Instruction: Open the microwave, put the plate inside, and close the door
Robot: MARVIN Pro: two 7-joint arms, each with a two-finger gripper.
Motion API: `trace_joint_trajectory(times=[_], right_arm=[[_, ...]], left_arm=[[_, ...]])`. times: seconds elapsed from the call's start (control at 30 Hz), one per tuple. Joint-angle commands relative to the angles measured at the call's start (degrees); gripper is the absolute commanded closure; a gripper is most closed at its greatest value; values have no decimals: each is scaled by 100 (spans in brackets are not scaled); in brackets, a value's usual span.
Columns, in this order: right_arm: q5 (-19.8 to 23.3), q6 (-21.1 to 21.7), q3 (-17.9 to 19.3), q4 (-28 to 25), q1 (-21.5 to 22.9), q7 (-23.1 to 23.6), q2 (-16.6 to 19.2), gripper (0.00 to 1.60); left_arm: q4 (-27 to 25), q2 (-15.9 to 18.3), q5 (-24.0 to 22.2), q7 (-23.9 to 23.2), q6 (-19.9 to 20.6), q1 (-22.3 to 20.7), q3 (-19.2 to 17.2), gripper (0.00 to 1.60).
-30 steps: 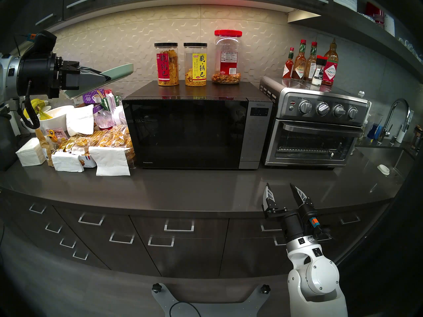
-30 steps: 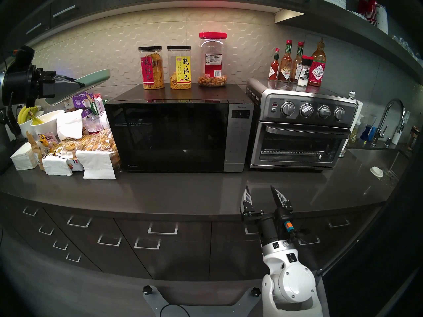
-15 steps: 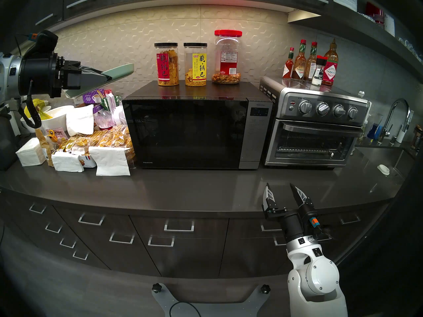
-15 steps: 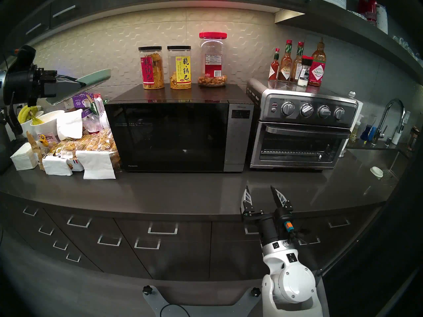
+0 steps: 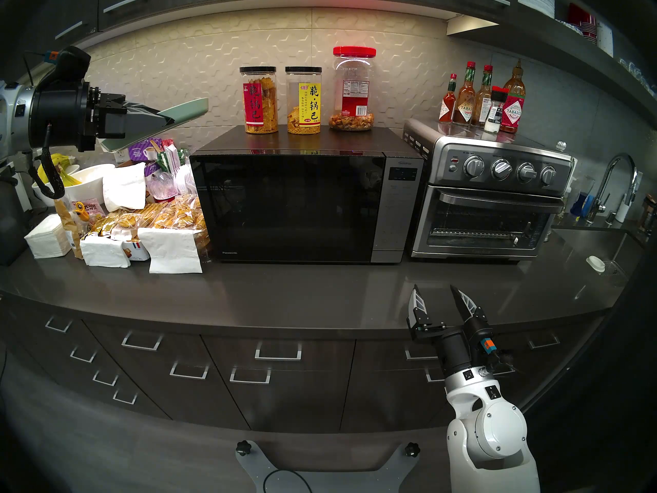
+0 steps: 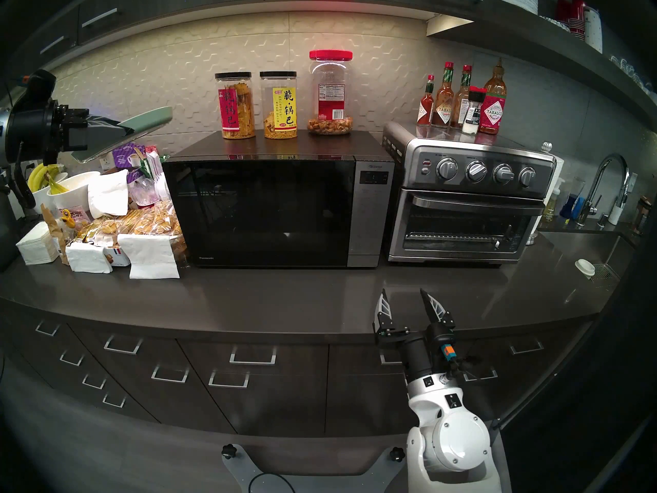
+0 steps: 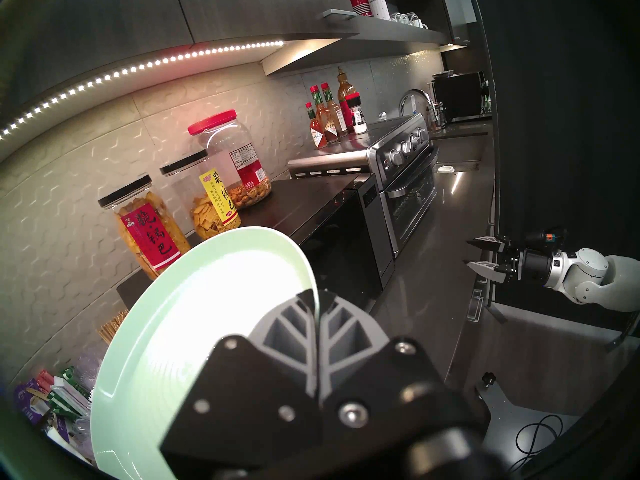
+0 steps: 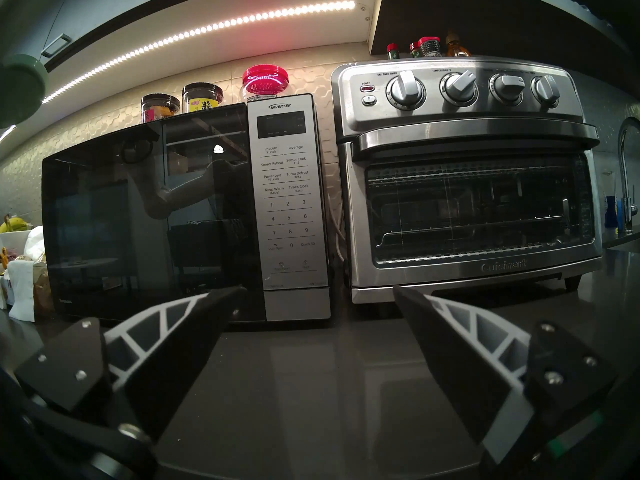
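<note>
Nothing has moved since a moment ago, so the microwave [image 5: 305, 204] door [image 5: 288, 207] is still shut and opening it comes first. The left gripper [image 7: 317, 306] pinches the green plate [image 5: 185, 111] by its rim, high up left of the microwave (tilted, far edge higher, pointing toward the jars [image 5: 281, 99]). The right gripper [image 5: 435, 296] waits wide open and empty over the counter [image 5: 284, 296].

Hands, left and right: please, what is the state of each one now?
Left hand: closed, holding the mint-green plate by its rim.
Right hand: open, holding nothing.
</note>
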Motion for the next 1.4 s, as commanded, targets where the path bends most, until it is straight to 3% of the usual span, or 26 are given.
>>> trace_joint_trajectory(times=[0.0, 1.37], right_arm=[[-1, -18, 4, -140, 15, 14, 14, 0], [-1, -18, 4, -140, 15, 14, 14, 0]], left_arm=[[-15, 26, -21, -19, -15, -62, -57, 160], [-13, 20, -11, -26, -9, -85, -40, 160]])
